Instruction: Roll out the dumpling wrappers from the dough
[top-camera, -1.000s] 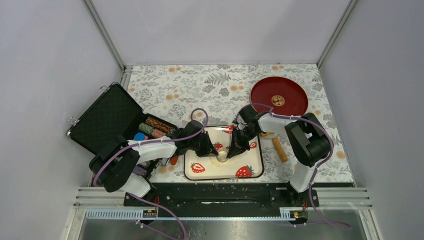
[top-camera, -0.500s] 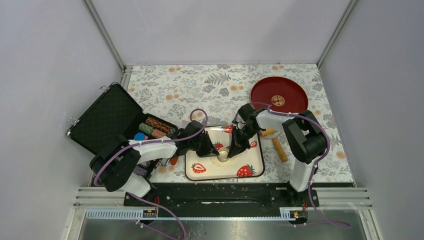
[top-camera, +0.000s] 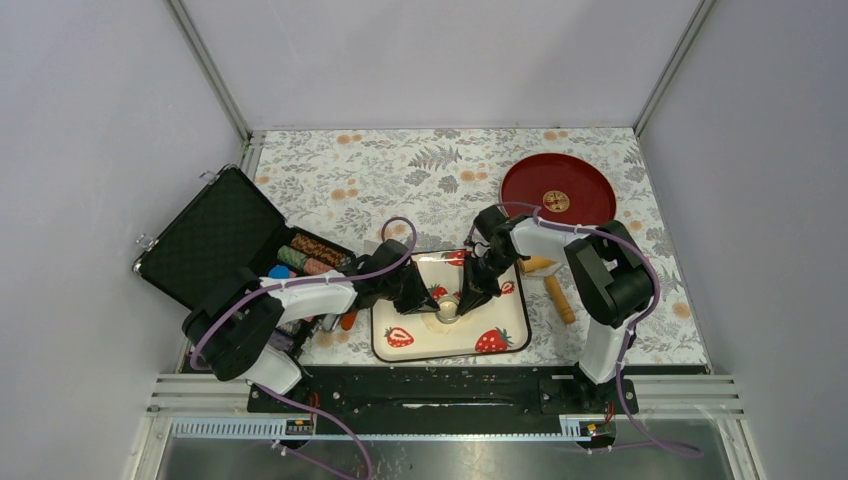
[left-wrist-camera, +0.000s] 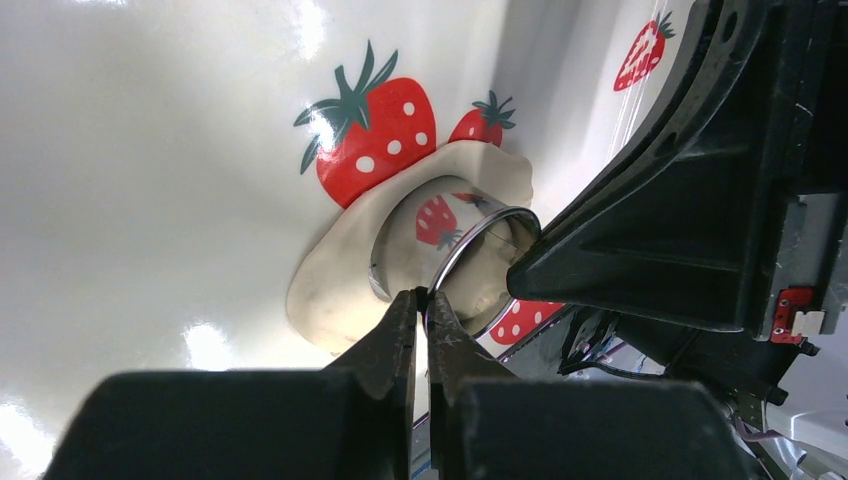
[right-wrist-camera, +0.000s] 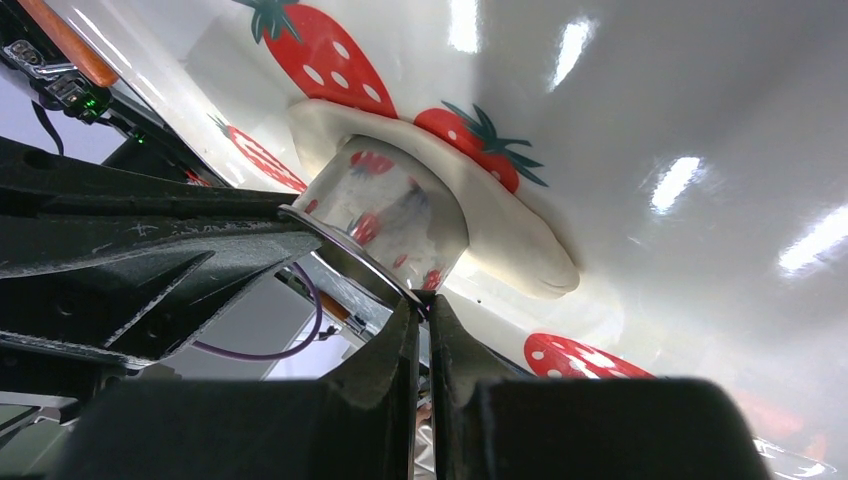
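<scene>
Two pairs of jaws on one metal ring cutter (left-wrist-camera: 425, 235): left gripper (left-wrist-camera: 418, 300) clenched on the thin rim from one side, right gripper (right-wrist-camera: 422, 308) clenched on the same rim from the opposite side. Stands upright on the dough (left-wrist-camera: 330, 290), a flattened pale-cream sheet with an uneven edge, reaching out past the ring on the sides in view. Lies on the glossy white strawberry tray (top-camera: 508, 338), partly over a printed berry, near the tray's middle and between the two arms. On the floral tabletop (top-camera: 400, 165) just right of the tray, a tan wooden roller (top-camera: 558, 298); farther back on the right, a red plate (top-camera: 585, 205); at the left, an open black case (top-camera: 215, 240).
</scene>
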